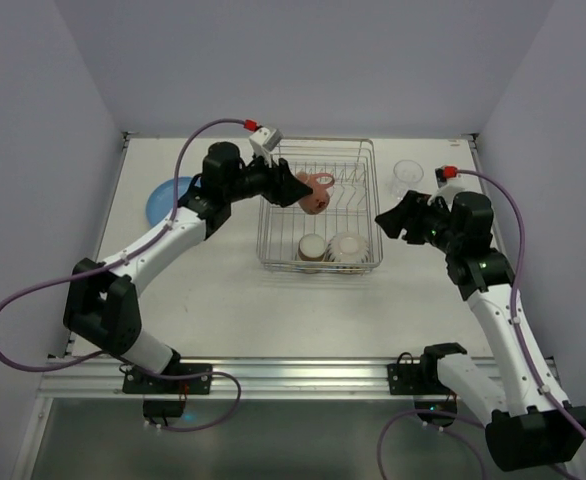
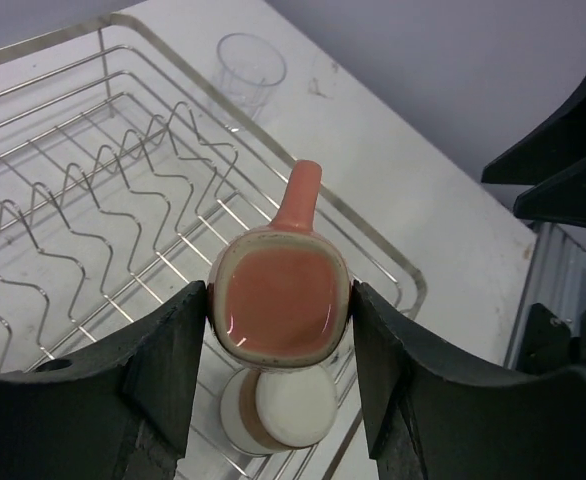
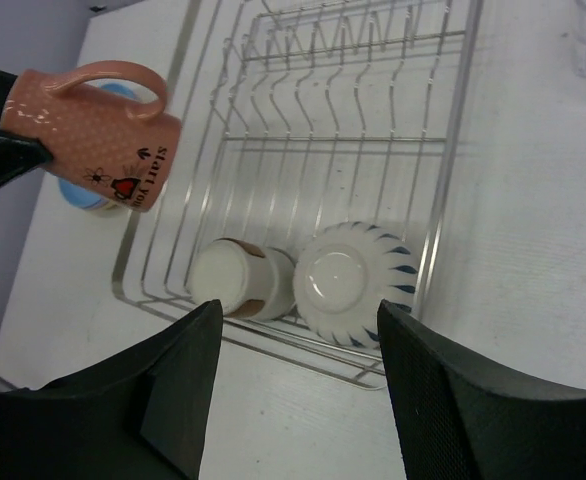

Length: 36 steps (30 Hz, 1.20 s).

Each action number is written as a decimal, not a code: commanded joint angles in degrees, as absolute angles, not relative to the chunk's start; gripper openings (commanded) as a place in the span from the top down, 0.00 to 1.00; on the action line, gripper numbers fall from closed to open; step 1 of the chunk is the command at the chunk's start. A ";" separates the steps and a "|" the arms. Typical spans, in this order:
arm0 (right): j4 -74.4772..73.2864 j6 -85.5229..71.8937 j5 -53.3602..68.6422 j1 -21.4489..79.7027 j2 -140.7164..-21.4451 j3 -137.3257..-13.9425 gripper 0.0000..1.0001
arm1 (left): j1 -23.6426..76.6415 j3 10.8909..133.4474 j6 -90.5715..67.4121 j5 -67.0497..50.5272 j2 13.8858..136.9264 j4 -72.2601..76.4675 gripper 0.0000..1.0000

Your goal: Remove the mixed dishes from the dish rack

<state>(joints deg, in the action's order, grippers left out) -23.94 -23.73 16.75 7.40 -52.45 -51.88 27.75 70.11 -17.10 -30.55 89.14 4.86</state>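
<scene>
My left gripper [image 1: 298,187] is shut on a pink, reddish-brown mug [image 1: 316,192] and holds it in the air over the silver wire dish rack [image 1: 267,235]. In the left wrist view the mug [image 2: 281,312] sits squeezed between both fingers, handle pointing away. An upturned brown-and-cream cup [image 1: 312,247] and an upturned cream ribbed bowl [image 1: 349,247] lie in the rack's near end. My right gripper [image 1: 393,222] is open and empty, just right of the rack; in its view the cup [image 3: 238,278] and bowl [image 3: 353,280] lie below it. Yellow-orange and purple plates are out of view.
A clear glass tumbler [image 1: 407,177] stands on the table right of the rack's far end. A blue plate [image 1: 161,203] lies on the table left of the rack, partly under my left arm. The rack's upright tines [image 2: 123,195] hold nothing.
</scene>
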 commanded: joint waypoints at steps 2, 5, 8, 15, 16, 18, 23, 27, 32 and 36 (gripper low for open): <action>-13.83 -28.02 28.90 7.47 -47.91 -49.66 0.35 | 26.81 66.54 -30.29 -38.58 83.42 20.55 0.83; -3.23 -33.11 37.48 7.38 -44.49 -45.45 0.35 | 26.89 63.47 -36.88 -41.30 81.83 28.10 0.82; 5.86 -38.74 42.44 7.38 -42.37 -40.53 0.35 | 26.81 59.25 -42.87 -43.32 80.86 39.43 0.81; 19.75 -48.77 46.58 7.56 -39.38 -35.08 0.35 | 26.98 51.60 -58.79 -42.55 80.68 60.54 0.81; 21.08 -49.39 46.50 7.56 -38.50 -34.46 0.34 | 26.98 50.98 -59.84 -42.02 80.68 63.86 0.81; 25.11 -51.76 46.67 7.82 -37.97 -32.53 0.34 | 27.07 50.02 -61.78 -41.05 80.86 66.00 0.80; 28.02 -53.78 47.55 8.96 -39.81 -32.52 0.36 | 27.77 49.92 -62.05 -40.34 81.21 68.03 0.80; 31.64 -54.58 45.88 11.24 -40.25 -31.29 0.37 | 28.65 50.27 -61.88 -40.34 81.82 68.03 0.79; 34.26 -54.58 44.13 14.14 -42.44 -31.47 0.38 | 29.97 50.36 -61.61 -40.34 82.62 68.03 0.78; 36.82 -55.63 43.86 15.12 -44.03 -31.46 0.39 | 30.93 50.97 -61.52 -40.60 83.49 67.68 0.77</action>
